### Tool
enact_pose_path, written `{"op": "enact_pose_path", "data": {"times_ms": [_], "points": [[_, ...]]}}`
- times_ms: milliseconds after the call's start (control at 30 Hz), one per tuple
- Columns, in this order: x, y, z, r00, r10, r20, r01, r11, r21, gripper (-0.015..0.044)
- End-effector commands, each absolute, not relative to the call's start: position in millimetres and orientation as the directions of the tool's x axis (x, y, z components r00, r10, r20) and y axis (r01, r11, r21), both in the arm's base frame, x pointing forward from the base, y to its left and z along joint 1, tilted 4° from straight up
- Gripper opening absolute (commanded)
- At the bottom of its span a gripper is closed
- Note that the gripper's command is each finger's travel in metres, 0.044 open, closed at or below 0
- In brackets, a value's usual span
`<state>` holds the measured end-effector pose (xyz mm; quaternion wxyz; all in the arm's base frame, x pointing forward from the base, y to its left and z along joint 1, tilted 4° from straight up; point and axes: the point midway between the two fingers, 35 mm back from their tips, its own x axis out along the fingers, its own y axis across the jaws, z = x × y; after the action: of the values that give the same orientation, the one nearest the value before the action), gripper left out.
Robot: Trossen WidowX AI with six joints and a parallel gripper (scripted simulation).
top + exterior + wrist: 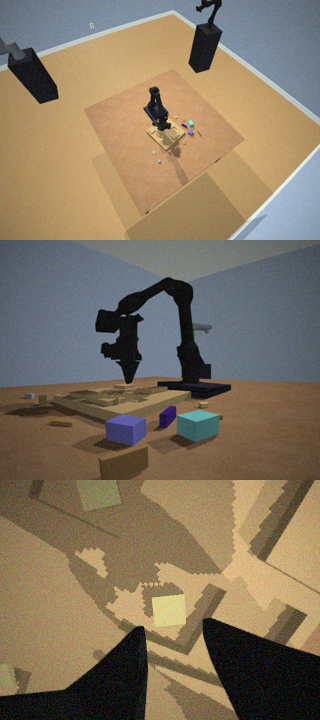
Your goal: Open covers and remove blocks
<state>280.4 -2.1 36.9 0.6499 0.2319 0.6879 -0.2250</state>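
Note:
The tan puzzle board (165,148) (134,409) lies on the table in front of the arm's base. My gripper (161,126) (128,380) (174,630) hangs point-down just above the board's far part, fingers partly open with nothing between them. In the wrist view a small pale yellow-green block (168,610) sits in an uncovered square well just ahead of the fingertips. A second greenish block (100,492) shows at the top edge, a third (5,675) at the lower left. A cyan block (190,122) (197,424), a violet block (190,131) (125,429) and a dark purple block (184,125) (167,416) rest on the table beside the board.
Small tan pieces (176,117) (203,404) and a tan bar (199,133) (124,463) lie near the coloured blocks. Two grey cubes (153,152) (159,161) lie off the board's other side. Two dark pedestals (32,74) (204,47) stand far off on the floor.

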Motion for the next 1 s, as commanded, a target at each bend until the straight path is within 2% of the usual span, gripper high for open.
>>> {"op": "enact_pose_path", "data": {"times_ms": [0,967], "points": [[279.3,-2.8,35.6,-0.051,0.022,-0.998,0.615,0.789,-0.014,0.0144],[278.6,-2.6,26.3,-0.051,0.022,-0.998,0.615,0.789,-0.014,0.0144]]}}
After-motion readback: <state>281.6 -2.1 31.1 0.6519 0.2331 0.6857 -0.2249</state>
